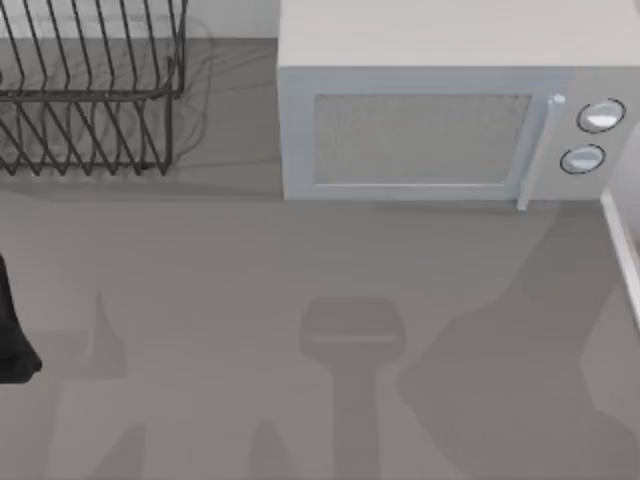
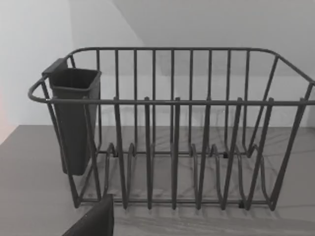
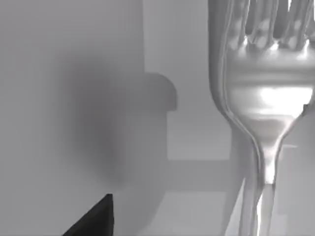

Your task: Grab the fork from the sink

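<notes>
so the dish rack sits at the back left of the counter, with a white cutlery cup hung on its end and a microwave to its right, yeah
Not quite: the cutlery cup is dark grey, almost black, not white, as the left wrist view shows. The rest holds: in the top view the dish rack sits at the back left of the counter, with the microwave to its right.

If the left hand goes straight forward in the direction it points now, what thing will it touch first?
Probably the dish rack. In the left wrist view its front wires stand straight ahead, with the dark cutlery cup clipped at one end. Nothing shows between the left hand and the rack, though depth is hard to judge.
</notes>
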